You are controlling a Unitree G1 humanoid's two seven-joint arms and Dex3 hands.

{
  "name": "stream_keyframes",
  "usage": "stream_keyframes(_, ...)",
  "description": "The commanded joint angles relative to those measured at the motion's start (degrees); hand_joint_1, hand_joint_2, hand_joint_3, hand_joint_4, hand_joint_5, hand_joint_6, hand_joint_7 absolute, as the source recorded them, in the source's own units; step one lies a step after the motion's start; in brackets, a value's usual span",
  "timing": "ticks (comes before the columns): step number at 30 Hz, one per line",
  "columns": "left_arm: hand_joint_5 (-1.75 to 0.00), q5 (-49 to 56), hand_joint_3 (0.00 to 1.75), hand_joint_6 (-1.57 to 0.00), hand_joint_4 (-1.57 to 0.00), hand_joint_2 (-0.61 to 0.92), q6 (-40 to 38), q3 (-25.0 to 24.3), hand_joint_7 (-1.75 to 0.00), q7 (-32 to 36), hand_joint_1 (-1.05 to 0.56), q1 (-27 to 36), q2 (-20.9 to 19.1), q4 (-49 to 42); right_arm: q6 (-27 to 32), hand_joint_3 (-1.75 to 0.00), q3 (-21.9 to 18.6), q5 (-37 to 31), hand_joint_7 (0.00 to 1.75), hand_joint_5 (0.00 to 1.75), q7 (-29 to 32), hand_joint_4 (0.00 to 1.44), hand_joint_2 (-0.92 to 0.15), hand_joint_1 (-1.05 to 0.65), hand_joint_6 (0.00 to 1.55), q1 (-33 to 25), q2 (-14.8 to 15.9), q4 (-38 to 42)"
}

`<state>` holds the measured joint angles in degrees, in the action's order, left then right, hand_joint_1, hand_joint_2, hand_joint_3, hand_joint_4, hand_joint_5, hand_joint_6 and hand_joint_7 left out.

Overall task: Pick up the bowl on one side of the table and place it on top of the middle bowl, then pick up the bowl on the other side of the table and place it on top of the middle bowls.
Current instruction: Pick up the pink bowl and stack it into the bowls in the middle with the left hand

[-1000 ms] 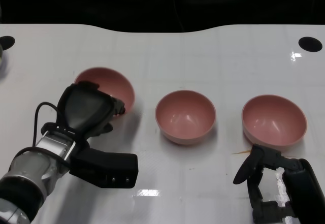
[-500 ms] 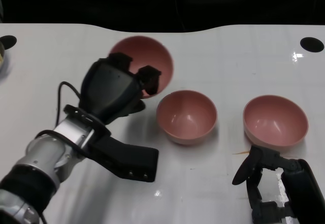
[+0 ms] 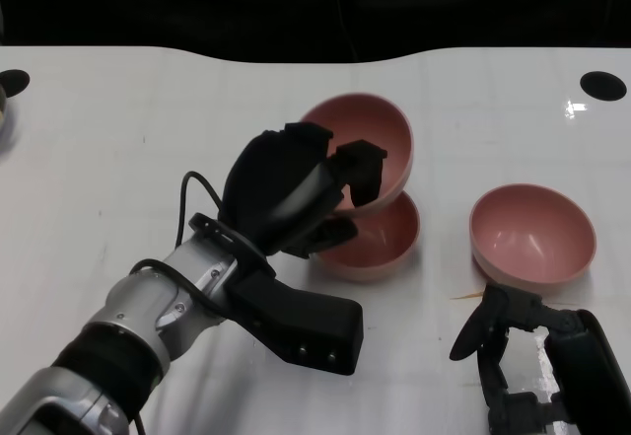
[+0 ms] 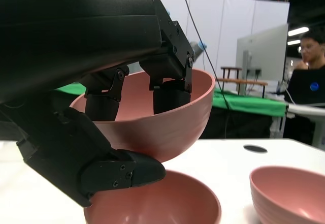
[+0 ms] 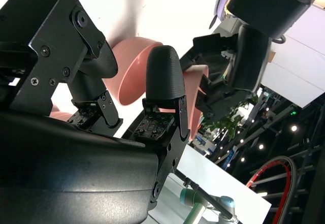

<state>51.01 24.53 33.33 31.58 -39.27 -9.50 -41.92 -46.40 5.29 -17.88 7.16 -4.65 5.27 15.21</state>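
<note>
A: Bowl count, head view: three pink bowls on the white table (image 3: 148, 109). The carried bowl (image 3: 370, 139) is held up above the middle bowl (image 3: 380, 248); the right-side bowl (image 3: 532, 236) sits on the table, apart from the other two.

B: Contents?

A: All three show bare pink interiors. Only fingers of the left hand (image 3: 286, 193) reach inside the carried bowl.

B: Is the carried bowl seated in the middle one?

A: No. The left wrist view shows a gap between the carried bowl (image 4: 152, 122) and the middle bowl (image 4: 162, 203) beneath it. It is tilted, with its opening turned partly toward the camera in the head view.

B: Left hand grip?

A: Fingers (image 4: 170, 87) hook over the rim into the bowl, and the thumb presses from outside, under the wall. The rim is pinched between them.

B: Right hand?

A: Right hand (image 3: 503, 331) is low at the near edge of the table, just in front of the right-side bowl and not touching it. Its fingers are parted, with nothing held.

B: Anything else on the table?

A: A dark round hole (image 3: 602, 85) at the far right corner.
</note>
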Motion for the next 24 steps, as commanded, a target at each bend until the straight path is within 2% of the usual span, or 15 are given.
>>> stream_keyframes(1,-1.75,-0.9,1.06,-0.75,-0.94,0.42,0.4,0.1,-1.72,-1.1,-0.21,-1.0,0.3,-1.2,-0.3,-1.67,-0.1,0.4,1.37,1.72,0.1,0.88,-0.13,0.19,0.84,-0.4,0.5,-0.4)
stream_keyframes(4,-1.75,-1.0,1.06,-0.77,-0.93,0.44,0.9,0.2,-1.66,-1.7,-0.21,-1.2,0.6,-2.0,-0.3,-1.67,-0.1,0.3,1.37,1.73,0.2,0.88,-0.13,0.2,0.84,-0.4,0.4,-0.4)
stream_keyframes(7,-1.75,-1.9,1.02,-0.77,-0.91,0.48,0.4,0.2,-1.63,-5.5,-0.23,-1.5,0.5,-1.8,0.0,-1.67,0.0,0.4,1.37,1.74,0.1,0.87,-0.13,0.19,0.84,-0.5,0.4,-0.6)
stream_keyframes(9,-1.75,-4.6,0.94,-0.77,-0.86,0.52,0.5,-0.7,-1.49,-10.4,-0.23,-1.3,0.7,-1.2,-0.1,-1.67,0.0,0.4,1.37,1.74,0.1,0.87,-0.12,0.18,0.84,-0.4,0.4,-0.5)
stream_keyframes(10,-1.5,-6.0,0.7,-0.73,-0.77,0.62,0.1,-1.0,-1.02,-14.1,-0.25,-1.3,0.5,-0.5,0.0,-1.68,0.0,0.4,1.37,1.74,0.1,0.87,-0.12,0.18,0.84,-0.4,0.4,-0.5)
stream_keyframes(11,-1.33,-7.1,0.49,-0.73,-0.71,0.73,-0.5,-1.0,-0.69,-17.9,-0.28,-1.4,0.2,0.4,-0.1,-1.68,0.0,0.5,1.38,1.74,0.0,0.87,-0.12,0.18,0.84,-0.4,0.5,-0.4)
stream_keyframes(12,-1.18,-8.0,0.34,-0.7,-0.62,0.82,-1.1,-1.0,-0.46,-21.6,-0.31,-1.6,-0.2,1.4,-0.3,-1.69,0.0,0.5,1.38,1.74,0.0,0.87,-0.12,0.18,0.84,-0.3,0.5,-0.3)
stream_keyframes(13,-0.84,-8.3,0.26,-0.6,-0.5,0.88,-1.9,-0.8,-0.22,-25.0,-0.39,-1.9,-0.7,2.4,-0.5,-1.69,0.1,0.6,1.38,1.74,0.0,0.87,-0.12,0.17,0.84,-0.2,0.5,-0.2)
stream_keyframes(14,-0.64,-8.5,0.24,-0.53,-0.44,0.9,-2.6,-0.8,-0.11,-27.6,-0.44,-2.1,-1.1,3.4,-0.6,-1.69,0.1,0.6,1.38,1.74,0.0,0.87,-0.12,0.17,0.84,-0.2,0.6,-0.1)
stream_keyframes(16,-0.42,-8.4,0.25,-0.39,-0.31,0.92,-4.5,-0.7,-0.02,-32.2,-0.56,-2.2,-1.7,5.5,-0.5,-1.69,0.1,0.8,1.38,1.74,-0.1,0.87,-0.12,0.16,0.83,-0.2,0.6,-0.1)
stream_keyframes(19,-0.27,-8.9,0.4,-0.2,-0.09,0.92,-7.4,-0.8,0.0,-38.4,-0.79,-2.3,-2.2,8.5,-0.5,-1.68,0.1,0.6,1.38,1.74,0.0,0.87,-0.12,0.16,0.83,-0.1,0.6,0.0)
stream_keyframes(21,-0.23,-9.1,0.45,-0.15,-0.02,0.92,-8.2,-0.8,0.0,-40.2,-0.87,-2.1,-2.4,9.8,-0.2,-1.68,0.2,0.6,1.37,1.73,-0.1,0.87,-0.13,0.17,0.83,-0.2,0.5,-0.2)
stream_keyframes(24,-0.16,-8.8,0.48,-0.11,0.0,0.92,-8.8,-0.7,0.0,-41.0,-0.93,-1.6,-2.6,10.8,0.1,-1.69,0.2,0.7,1.37,1.73,-0.1,0.87,-0.13,0.17,0.83,-0.3,0.4,-0.5)
